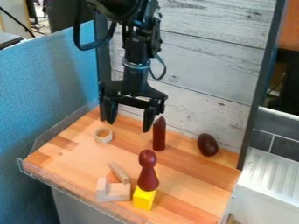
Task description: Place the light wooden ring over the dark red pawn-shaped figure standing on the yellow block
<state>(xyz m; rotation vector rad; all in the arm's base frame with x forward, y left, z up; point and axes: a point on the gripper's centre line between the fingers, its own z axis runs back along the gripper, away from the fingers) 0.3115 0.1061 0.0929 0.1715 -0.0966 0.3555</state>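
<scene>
Toward the back of the tabletop: a dark red, pointed wooden cylinder stands upright on striped, light brown wood.
Just beside it: a black two-finger gripper hangs over the surface, its fingers spread wide apart.
Left of the cylinder: a pale wooden ring lies below the gripper.
Right, near the planks: a dark brown, egg-shaped object rests.
Front: a dark red, round-headed wooden figure tops a yellow block, beside a pale notched wooden block and a slim pale piece.
Backdrop: whitewashed wooden planks.
</scene>
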